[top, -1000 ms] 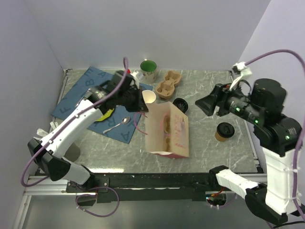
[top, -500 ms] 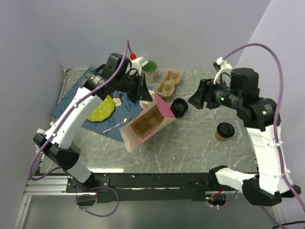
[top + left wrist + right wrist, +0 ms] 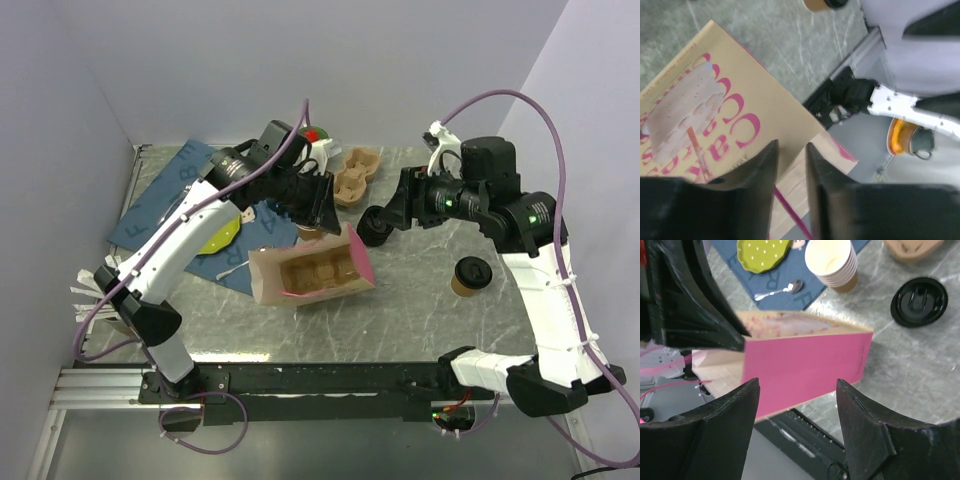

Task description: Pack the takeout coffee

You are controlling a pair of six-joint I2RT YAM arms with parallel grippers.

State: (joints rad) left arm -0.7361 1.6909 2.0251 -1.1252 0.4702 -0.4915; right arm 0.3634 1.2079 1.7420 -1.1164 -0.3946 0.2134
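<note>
The takeout coffee, a kraft cup with a black lid, stands on the table at the right; its base shows at the top of the left wrist view. My left gripper is slightly open at the top edge of a kraft and pink paper bag that is tilted, mouth upward, at the table's middle. In the left wrist view my gripper's fingers are slightly apart over the bag. My right gripper is open and empty just right of the bag, whose pink side fills the right wrist view behind the gripper.
A stack of black lids lies under my right gripper. A stack of lidless cups, a pulp cup carrier, a green plate and a spoon on a blue mat sit behind the bag.
My left gripper has turned the bag nearly in place and tipped it so that its mouth faces up. My right arm has moved left and forward, close to the bag.
</note>
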